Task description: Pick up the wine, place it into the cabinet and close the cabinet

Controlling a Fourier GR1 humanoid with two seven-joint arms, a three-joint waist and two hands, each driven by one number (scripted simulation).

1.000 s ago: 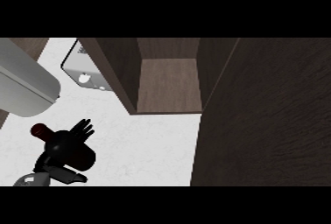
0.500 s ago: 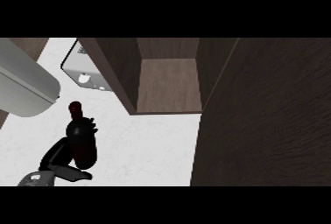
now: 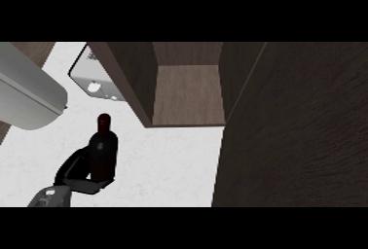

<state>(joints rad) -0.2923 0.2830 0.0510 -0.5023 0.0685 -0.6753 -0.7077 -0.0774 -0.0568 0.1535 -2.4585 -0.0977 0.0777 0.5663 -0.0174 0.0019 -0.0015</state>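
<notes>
Dark wine (image 3: 102, 151) gripped low in the left hand (image 3: 78, 174), below the cabinet (image 3: 188, 95) — its neck might clip the side panel going in.

I have one view only, from my head, looking steeply down at the white counter (image 3: 173, 160). It sits close: the open cabinet (image 3: 188, 97) fills the upper centre, its dark door (image 3: 302, 131) the whole right side.
</notes>
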